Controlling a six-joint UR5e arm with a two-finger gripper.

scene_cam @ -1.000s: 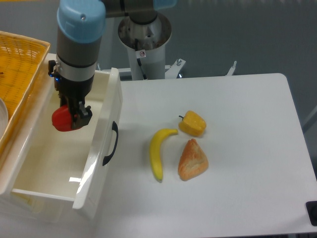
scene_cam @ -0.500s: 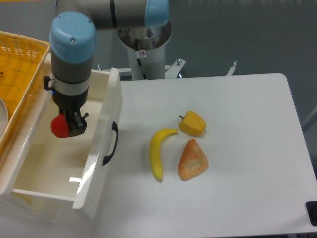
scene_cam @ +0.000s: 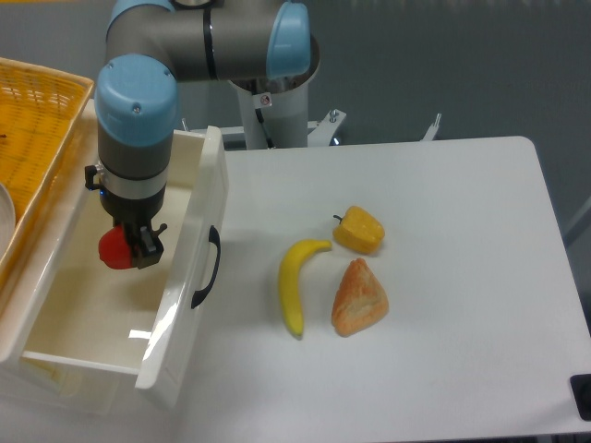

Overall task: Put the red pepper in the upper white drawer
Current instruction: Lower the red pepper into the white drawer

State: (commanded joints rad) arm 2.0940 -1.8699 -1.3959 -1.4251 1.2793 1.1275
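The upper white drawer [scene_cam: 189,277] stands pulled open at the left, its black curved handle [scene_cam: 207,268] facing the table. My gripper [scene_cam: 131,247] points down inside the drawer and is shut on the red pepper [scene_cam: 113,249], a small glossy red shape held low over the drawer's white floor. The pepper's stem is hidden by the fingers. I cannot tell if the pepper touches the floor.
An orange woven basket [scene_cam: 32,120] sits at the far left beside the drawer. On the white table lie a yellow banana [scene_cam: 295,281], a yellow pepper [scene_cam: 359,229] and a brown bread piece [scene_cam: 358,297]. The arm's base [scene_cam: 272,83] stands behind the table.
My gripper has gone lower into the drawer with the red pepper held in it, and the arm's wrist has shifted slightly.
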